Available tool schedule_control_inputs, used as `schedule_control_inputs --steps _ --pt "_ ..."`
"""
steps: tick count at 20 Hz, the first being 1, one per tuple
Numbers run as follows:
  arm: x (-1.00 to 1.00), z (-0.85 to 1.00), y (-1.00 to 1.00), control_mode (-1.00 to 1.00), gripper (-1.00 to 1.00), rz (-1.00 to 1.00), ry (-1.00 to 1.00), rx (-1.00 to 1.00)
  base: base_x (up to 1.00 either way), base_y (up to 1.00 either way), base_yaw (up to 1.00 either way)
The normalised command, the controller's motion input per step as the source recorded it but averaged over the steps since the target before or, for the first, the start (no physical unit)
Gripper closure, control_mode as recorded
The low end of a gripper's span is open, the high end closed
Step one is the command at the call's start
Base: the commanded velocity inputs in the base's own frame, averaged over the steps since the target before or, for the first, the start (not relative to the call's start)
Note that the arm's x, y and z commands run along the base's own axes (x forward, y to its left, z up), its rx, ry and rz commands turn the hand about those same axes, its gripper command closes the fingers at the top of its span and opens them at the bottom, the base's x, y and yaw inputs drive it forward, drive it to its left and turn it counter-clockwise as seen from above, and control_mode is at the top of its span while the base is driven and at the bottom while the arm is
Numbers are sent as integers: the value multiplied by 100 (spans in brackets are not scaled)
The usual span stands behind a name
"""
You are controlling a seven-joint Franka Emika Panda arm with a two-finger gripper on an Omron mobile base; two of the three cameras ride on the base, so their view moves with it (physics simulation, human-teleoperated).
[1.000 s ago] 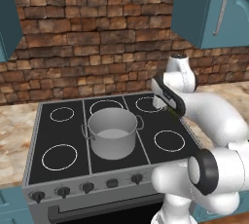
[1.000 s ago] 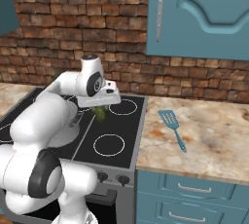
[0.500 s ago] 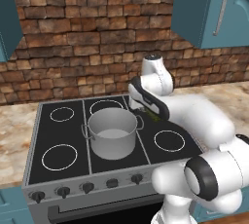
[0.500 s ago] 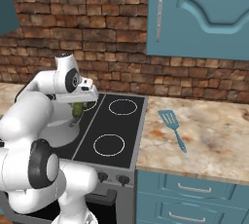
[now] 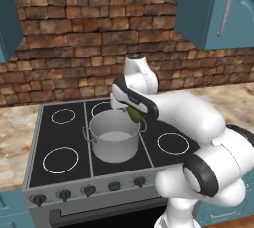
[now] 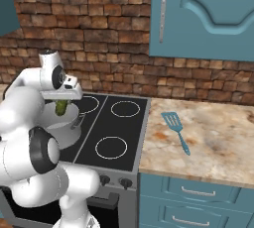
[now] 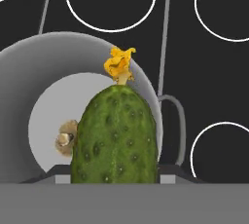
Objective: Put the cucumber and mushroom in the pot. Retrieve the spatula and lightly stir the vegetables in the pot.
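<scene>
Jaws pinching the cucumber point(image 7: 115, 138), held level with its yellow flower end pointing away from the hand. Gripper point(image 5: 132, 113) hanging above the right rim of the pot point(image 5: 115, 138); in the right base view, cucumber point(image 6: 61, 107) seen just under the gripper point(image 6: 62, 104), above the pot point(image 6: 62, 123). Down in the pot point(image 7: 58, 62), on its pale bottom, the mushroom point(image 7: 65, 138), partly hidden behind the cucumber. Pot standing on a black stove point(image 5: 59, 145) with white ring burners, between the left and right front burners. Row of knobs along the stove front. Beige stone counter point(image 6: 213, 138) to the right of the stove, with the spatula point(image 6: 175, 129) lying flat on it, well apart from the pot. Brick wall point(image 5: 94, 38) behind, teal cabinets point(image 6: 208, 16) above and teal drawers below the counter.
</scene>
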Motion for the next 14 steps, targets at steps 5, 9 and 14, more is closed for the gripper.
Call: schedule_control_inputs --steps 5,9,14 --pt "1 -31 41 -100 100 -2 -1 10 0 0 0" --pt "-16 -22 27 -100 100 -2 0 1 0 0 0" --pt "4 -38 21 -100 100 -2 0 0 0 0 0"
